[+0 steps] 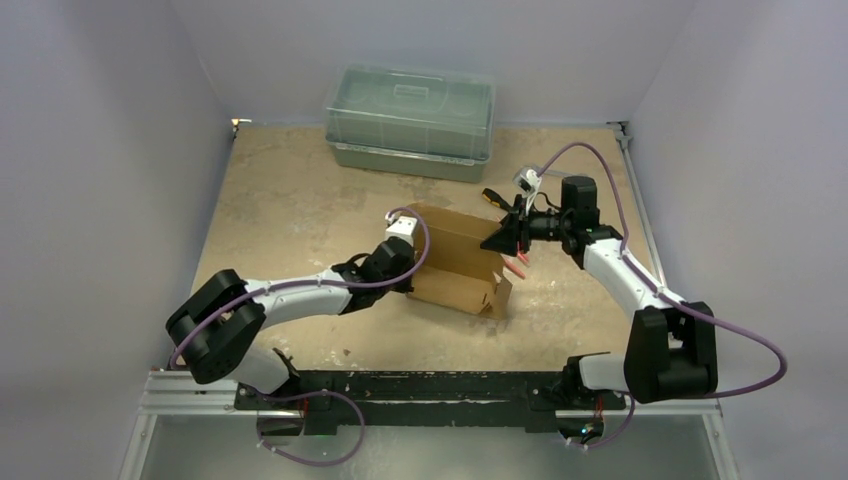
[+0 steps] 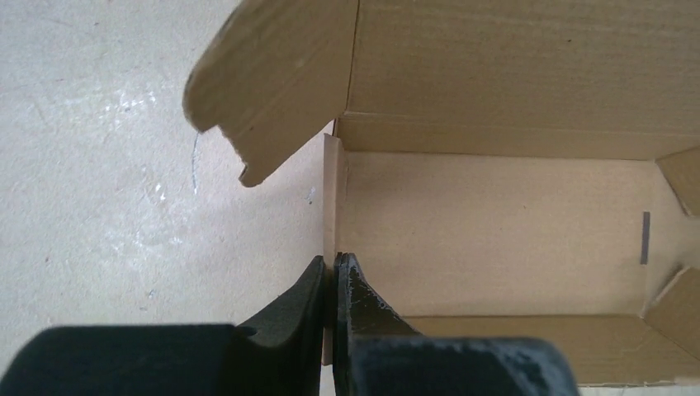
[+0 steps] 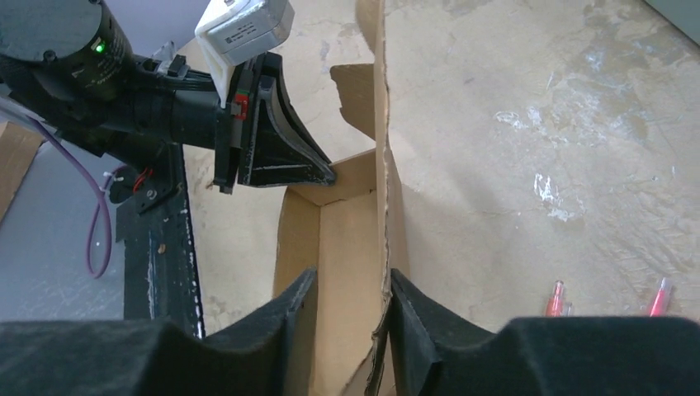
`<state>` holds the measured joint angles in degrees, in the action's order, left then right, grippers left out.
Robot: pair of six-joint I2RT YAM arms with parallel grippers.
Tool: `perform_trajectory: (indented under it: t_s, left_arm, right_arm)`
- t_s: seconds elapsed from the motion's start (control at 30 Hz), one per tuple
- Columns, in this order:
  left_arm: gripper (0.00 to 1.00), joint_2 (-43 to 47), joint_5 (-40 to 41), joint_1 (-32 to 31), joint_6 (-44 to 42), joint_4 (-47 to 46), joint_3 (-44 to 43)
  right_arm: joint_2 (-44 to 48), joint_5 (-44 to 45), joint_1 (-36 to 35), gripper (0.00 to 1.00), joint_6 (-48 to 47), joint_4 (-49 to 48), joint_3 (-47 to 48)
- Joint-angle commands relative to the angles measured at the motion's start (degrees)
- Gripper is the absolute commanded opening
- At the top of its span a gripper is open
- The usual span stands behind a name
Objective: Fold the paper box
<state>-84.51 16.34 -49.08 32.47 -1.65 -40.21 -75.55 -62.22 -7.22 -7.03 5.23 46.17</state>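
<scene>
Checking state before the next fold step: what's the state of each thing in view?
paper box: partly erected, top open, flaps not folded in.
left gripper: shut on a box wall edge.
right gripper: open, straddling a box wall.
plastic container: lid on.

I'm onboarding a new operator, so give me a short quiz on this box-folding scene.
1. True or false: the left gripper is clamped on a wall of the paper box.
2. What stands near the table's far edge? A) a lidded plastic container B) a tape roll C) a bowl
3. Fill in: the right gripper's jaws straddle a box wall and stand ___.
Key: 1 true; 2 A; 3 open.
</scene>
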Motion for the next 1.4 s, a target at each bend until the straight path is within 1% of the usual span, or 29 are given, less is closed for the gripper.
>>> perform_trajectory:
  t_s: [0.0,0.1,0.2,0.3,0.37,0.4,0.47,0.53,0.63,0.7,0.77,0.8,0.87,0.97,1.13,1.37]
  left_arm:
    - [0.00,1.52,7.14,-1.89,2.06,5.52,-1.54]
    - [0.00,1.56,10.33,-3.15,2.91,7.50,-1.60]
    - [0.00,1.25,11.74,-3.72,3.00,7.88,-1.63]
    - [0.00,0.28,11.71,-3.74,2.25,8.30,-2.93]
    - [0.03,-0.69,11.32,-3.74,1.64,8.58,-4.01]
    - [0.06,-0.95,11.16,-3.74,1.48,8.67,-4.54]
    - [0.11,-1.71,10.36,-3.74,1.11,8.41,-5.18]
    - [0.15,-2.04,9.79,-3.74,0.98,8.06,-5.49]
    - [0.16,-2.30,9.42,-3.66,0.97,7.72,-5.71]
    - [0.17,-2.45,9.41,-3.57,0.87,7.79,-6.04]
    - [0.18,-2.65,9.46,-3.50,0.65,7.95,-6.47]
    - [0.18,-2.90,9.61,-3.42,0.47,8.21,-6.79]
    - [0.18,-3.34,9.84,-3.27,-0.06,8.83,-7.53]
    - [0.21,-4.24,10.35,-2.89,-1.13,9.80,-8.88]
    - [0.30,-5.59,10.22,-2.39,-2.74,10.61,-10.76]
    - [0.31,-7.78,9.60,-1.32,-3.87,10.39,-11.11]
  right_arm:
    - [2.14,0.29,0.02,0.43,-1.85,1.12,2.65]
    - [2.42,0.34,0.05,0.52,-2.19,1.37,2.71]
    - [2.15,0.24,0.05,0.59,-2.08,1.03,2.33]
    - [1.22,1.36,0.02,0.60,-0.97,0.00,1.84]
    - [0.39,2.31,0.02,0.60,-0.59,-0.21,1.77]
    - [-0.05,2.36,0.06,0.60,-0.50,-0.27,1.81]
    - [-0.57,2.30,-0.01,0.56,-0.15,-0.58,1.82]
    - [-0.96,2.12,-0.09,0.49,0.54,-1.28,1.63]
    - [-1.49,1.57,-0.19,0.36,1.37,-2.30,1.43]
    - [-1.77,1.25,-0.18,0.23,2.02,-3.05,1.24]
    - [-1.88,1.15,-0.23,0.13,2.17,-3.46,1.29]
    - [-1.82,0.99,-0.25,0.09,2.26,-3.66,1.15]
    - [-1.59,0.81,-0.24,0.04,2.32,-3.84,1.11]
    - [-0.92,0.38,-0.23,0.00,2.30,-4.18,0.86]
    - [-0.56,-0.08,-0.21,0.00,2.37,-4.50,0.63]
    - [-0.56,-0.51,-0.20,0.00,2.46,-4.62,0.56]
